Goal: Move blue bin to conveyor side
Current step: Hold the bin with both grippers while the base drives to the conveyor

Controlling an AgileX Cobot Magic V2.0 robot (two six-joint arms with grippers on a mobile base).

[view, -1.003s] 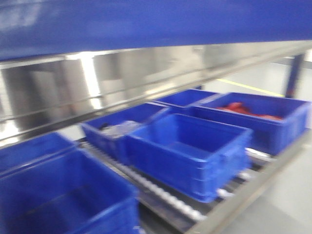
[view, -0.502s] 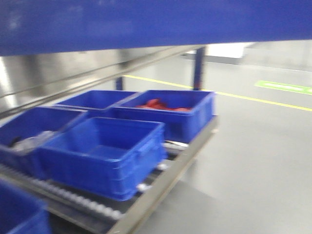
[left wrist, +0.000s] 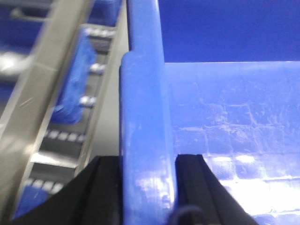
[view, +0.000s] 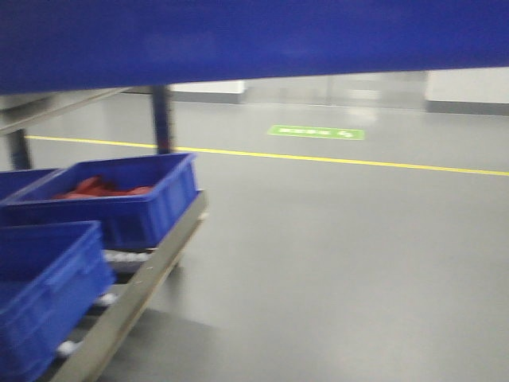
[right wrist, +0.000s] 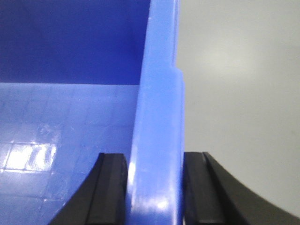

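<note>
The blue bin (view: 254,36) fills the top of the front view as a wide blue band. In the left wrist view my left gripper (left wrist: 147,164) is shut on the bin's left rim lip (left wrist: 145,117), one black finger on each side of the wall. My right gripper (right wrist: 154,159) is shut the same way on the bin's right rim (right wrist: 157,117). Both wrist views show the bin's glossy floor bare inside. The conveyor is in view at the left of the left wrist view.
At the left stands a roller rack (view: 135,294) carrying a blue crate with red items (view: 119,199) and a nearer blue crate (view: 44,290). A blue post (view: 161,119) rises behind it. Grey floor with a yellow line (view: 318,159) and green mark (view: 316,132) spreads right.
The front view has swung to the right: the rack and its crates slid to the left edge, the steel rail shrank to the upper left edge, and grey floor now fills the right. The bin stays held.
</note>
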